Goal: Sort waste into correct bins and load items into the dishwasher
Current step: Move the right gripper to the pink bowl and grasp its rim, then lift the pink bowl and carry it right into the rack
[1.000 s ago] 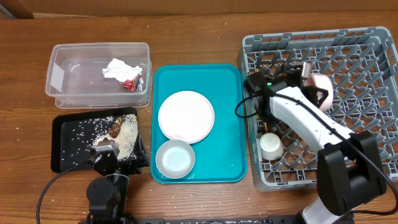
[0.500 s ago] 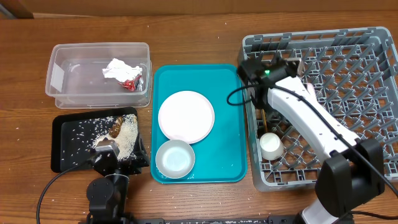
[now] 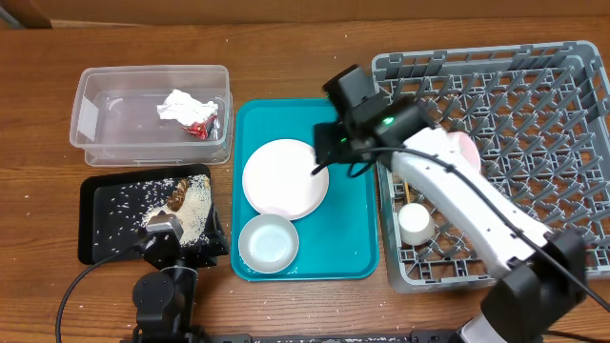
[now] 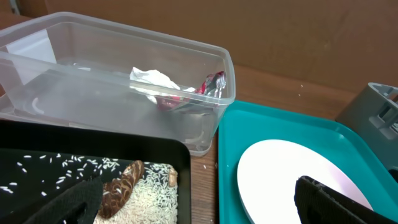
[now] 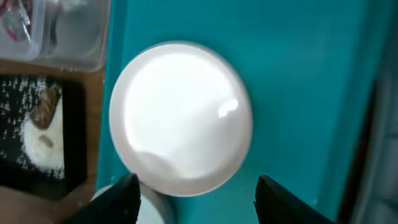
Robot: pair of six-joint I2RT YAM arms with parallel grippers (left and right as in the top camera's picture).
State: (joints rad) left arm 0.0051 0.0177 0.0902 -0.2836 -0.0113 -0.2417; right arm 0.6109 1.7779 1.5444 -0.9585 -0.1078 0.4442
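A pale round plate (image 3: 285,177) and a small bowl (image 3: 268,242) lie on the teal tray (image 3: 351,219). My right gripper (image 3: 329,143) hovers open and empty above the plate (image 5: 180,118), its fingers either side of the near rim. The grey dish rack (image 3: 553,114) holds a white cup (image 3: 416,223) and a pink bowl (image 3: 465,148). The clear tub (image 3: 91,119) holds the tissue (image 3: 179,105) and red wrapper (image 3: 201,128). Rice (image 3: 195,205) with brown bits lies on the black tray (image 3: 100,238). My left gripper (image 4: 199,208) is open and empty over that tray's right edge.
The right arm (image 3: 457,191) stretches from the rack's front corner across its left wall to the teal tray. A thin stick (image 3: 408,189) shows in the rack beside the cup. Bare wooden table surrounds the containers.
My right gripper has left the pink bowl in the rack and swung left over the teal tray, above the plate. The left arm has not moved.
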